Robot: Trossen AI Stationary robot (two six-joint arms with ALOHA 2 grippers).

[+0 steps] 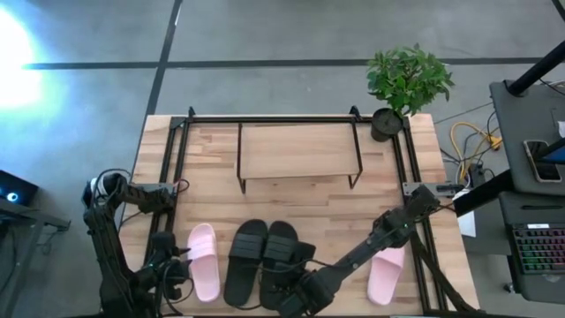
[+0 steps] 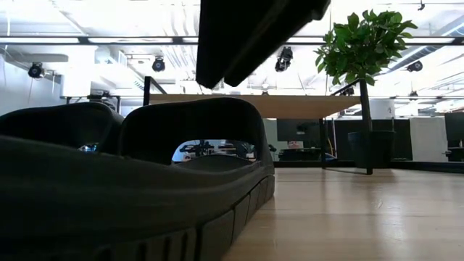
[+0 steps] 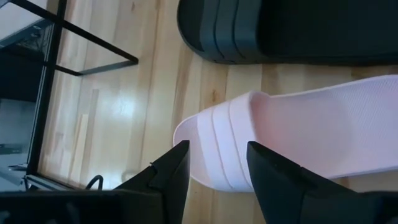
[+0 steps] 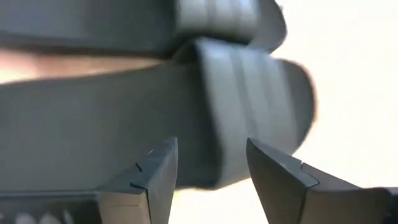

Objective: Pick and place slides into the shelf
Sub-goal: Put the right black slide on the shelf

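Observation:
Four slides lie soles down along the table's near edge. From left to right they are a pale pink slide (image 1: 205, 261), two black slides (image 1: 245, 261) (image 1: 281, 254) side by side, and a second pink slide (image 1: 387, 274). The shelf (image 1: 300, 152) stands at the table's far middle, with nothing on its wood board. My left gripper (image 3: 217, 168) is open, just left of the left pink slide (image 3: 298, 134), fingers either side of its strap end. My right gripper (image 4: 211, 163) is open, low at the right black slide (image 4: 186, 106) from the near side. Whether either touches a slide, I cannot tell.
A potted plant (image 1: 402, 84) stands at the table's far right corner, beside the shelf. A black metal frame (image 1: 177, 159) runs around the tabletop. Bare wood (image 1: 300, 208) lies between the slides and the shelf. My right arm (image 1: 388, 234) slants over the right pink slide.

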